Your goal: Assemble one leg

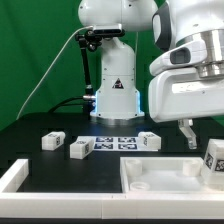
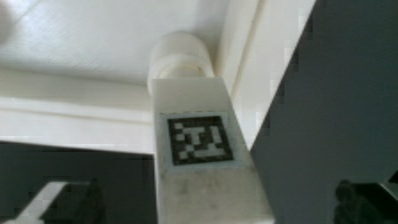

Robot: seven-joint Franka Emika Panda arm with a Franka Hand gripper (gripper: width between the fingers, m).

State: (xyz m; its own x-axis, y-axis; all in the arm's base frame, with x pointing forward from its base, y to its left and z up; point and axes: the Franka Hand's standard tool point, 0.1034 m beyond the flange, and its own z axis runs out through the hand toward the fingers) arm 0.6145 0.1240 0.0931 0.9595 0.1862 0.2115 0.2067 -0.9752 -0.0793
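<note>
In the wrist view a white leg [image 2: 201, 150] with a square black-and-white tag lies between the two dark fingers [image 2: 64, 205] of my gripper [image 2: 214, 210]. Dark gaps show on both sides of the leg, so the jaws stand open around it. Beyond the leg a round white peg stands in a corner of the white panel [image 2: 71, 95], against its raised rim. In the exterior view this leg [image 1: 214, 158] stands at the right edge, over the panel's [image 1: 150, 182] right corner. One of the fingers [image 1: 187, 132] hangs to the left of it.
Three more legs [image 1: 53, 141] [image 1: 80, 149] [image 1: 148, 140] lie on the black table around the marker board [image 1: 115, 142]. The robot base [image 1: 112, 90] stands behind it. A white block [image 1: 12, 178] lies at the exterior view's lower left.
</note>
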